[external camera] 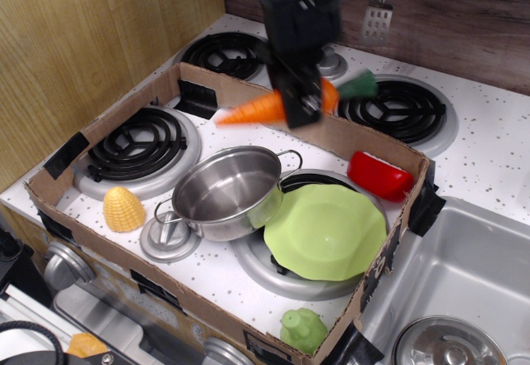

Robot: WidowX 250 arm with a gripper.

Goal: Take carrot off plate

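One carrot (pixel 277 106), one lime-green plate (pixel 327 232), one steel pot (pixel 225 192). One yellow corn (pixel 123 208), one red toy piece (pixel 379 175), one pale green toy (pixel 303 328) at the front edge. Four coil burners (pixel 137 143) on the surface, the fourth mostly covered by pot and plate. One cardboard tray wall (pixel 124 108). One hanging spatula (pixel 377 22). Possibly one lid (pixel 444 345) in the sink, only partly visible.
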